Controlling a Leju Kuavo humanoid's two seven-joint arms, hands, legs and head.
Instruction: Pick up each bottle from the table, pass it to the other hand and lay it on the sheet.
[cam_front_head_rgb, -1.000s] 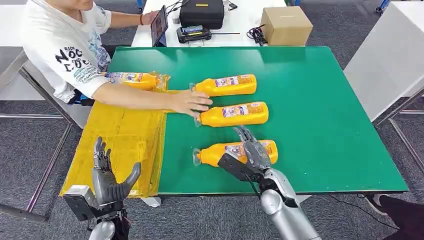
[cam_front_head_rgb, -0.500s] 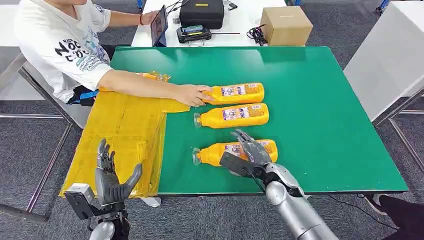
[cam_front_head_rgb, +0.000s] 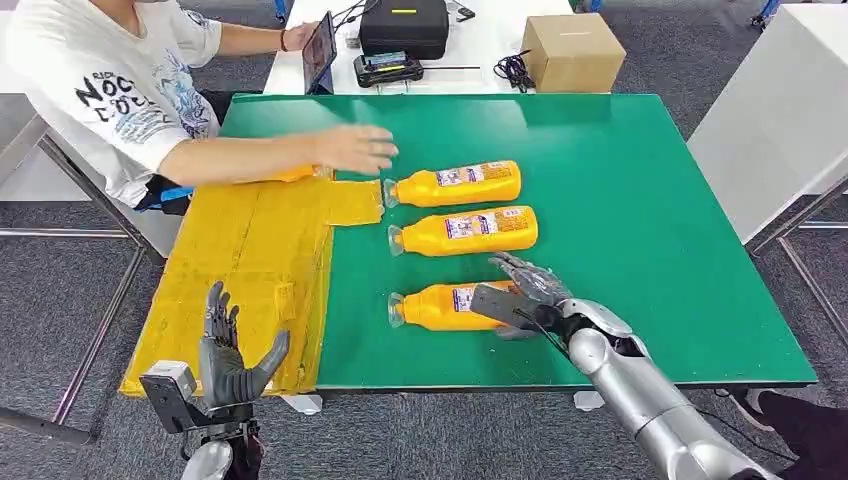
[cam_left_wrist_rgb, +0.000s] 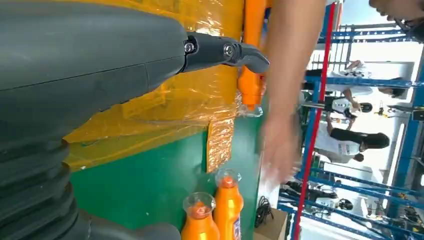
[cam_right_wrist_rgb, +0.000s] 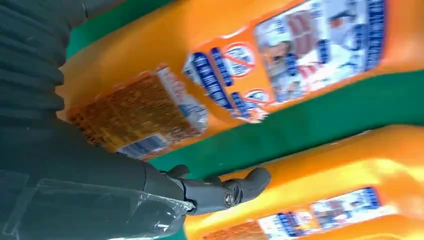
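Because our task begins with a pick-up, we have our right hand (cam_front_head_rgb: 522, 298) draped over the base end of the nearest bottle (cam_front_head_rgb: 440, 306), the fingers curving around its body; we cannot tell whether they have clamped it, and the bottle lies flat on the green table (cam_front_head_rgb: 650, 240). Its cap points toward the yellow sheet (cam_front_head_rgb: 250, 260), which suits a lift and a pass across to the other side. Beside that bottle, on the sheet side, our left hand (cam_front_head_rgb: 225, 362) waits empty with fingers spread and pointing forward, hanging off the table's near edge and over the sheet's near corner, presumably ready to receive. Just beyond the nearest bottle lies a second bottle (cam_front_head_rgb: 462, 230), and beyond that a third bottle (cam_front_head_rgb: 455, 185), all parallel, caps toward the sheet, laid out for easy reach. Farther off, a person's hand (cam_front_head_rgb: 352, 148) hovers over the sheet's far corner, and a further bottle (cam_left_wrist_rgb: 251, 55) lies on the sheet under the person's arm.
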